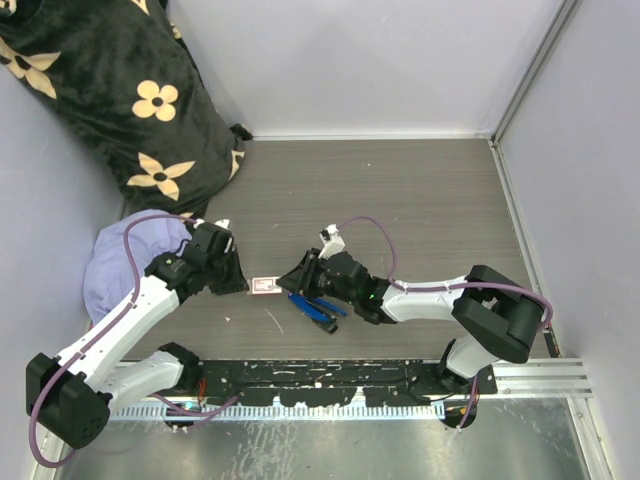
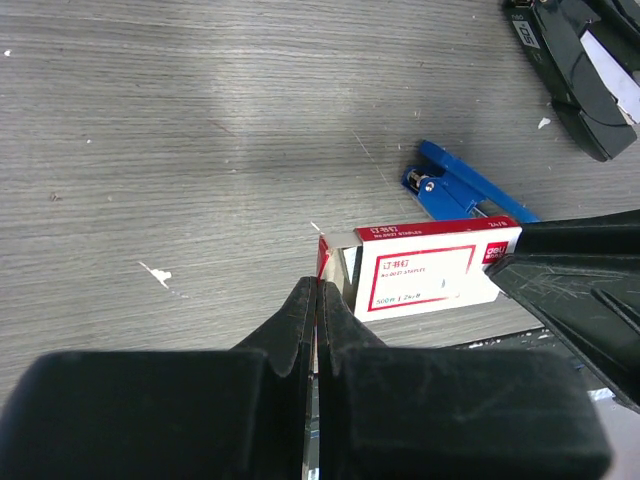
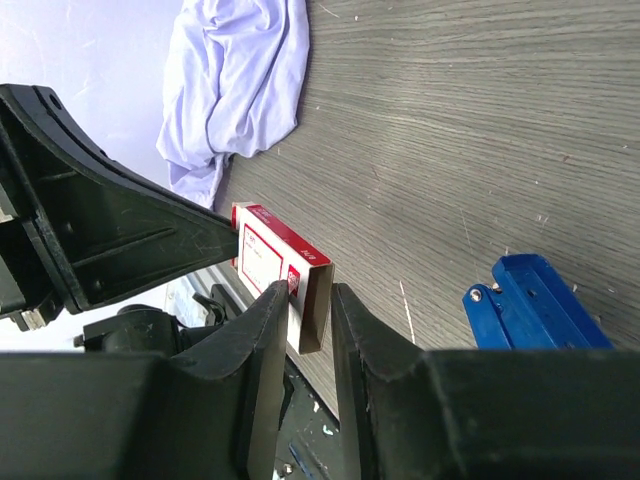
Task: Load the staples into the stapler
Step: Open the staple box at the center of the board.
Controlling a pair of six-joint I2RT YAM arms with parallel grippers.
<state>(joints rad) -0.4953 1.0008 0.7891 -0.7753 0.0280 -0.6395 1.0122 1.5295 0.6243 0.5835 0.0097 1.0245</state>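
Note:
The staples [image 1: 265, 286] are a small white box with a red label, lying between my two grippers. My left gripper [image 2: 318, 285] is shut on the box's red end flap [image 2: 323, 252]; the label [image 2: 425, 272] faces its camera. The right gripper [image 3: 310, 295] straddles the box's open end [image 3: 312, 300]. One finger [image 3: 265, 330] touches the box and a thin gap shows at the other. The blue stapler [image 1: 318, 307] lies on the table just under and beside the right gripper, also in the wrist views as a blue stapler [image 2: 465, 190] [image 3: 535, 300].
A purple cloth [image 1: 130, 255] lies bunched at the left wall beside my left arm. A black flowered cushion [image 1: 120, 90] fills the far left corner. Walls close the table on three sides, and a black rail [image 1: 330, 375] runs along the near edge.

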